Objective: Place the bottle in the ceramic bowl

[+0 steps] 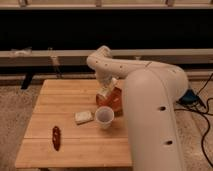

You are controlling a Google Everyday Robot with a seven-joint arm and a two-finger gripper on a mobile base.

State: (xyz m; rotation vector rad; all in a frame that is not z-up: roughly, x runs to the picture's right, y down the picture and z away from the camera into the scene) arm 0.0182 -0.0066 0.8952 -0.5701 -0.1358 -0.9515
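Note:
My gripper [108, 84] hangs at the end of the white arm over the right part of the wooden table [45, 100]. It is opening around the small whitish bottle [106, 91], which hangs tilted just above the near-left edge of the orange-red ceramic bowl [115, 101]. The bowl sits at the table's right side, partly hidden behind my arm's large white body. I cannot tell whether the bottle's lower end touches the bowl.
A translucent white cup [104, 116] stands just in front of the bowl. A pale rectangular block [83, 117] lies to the cup's left. A dark red elongated object [56, 137] lies near the front left. My arm's body [155, 120] covers the table's right edge.

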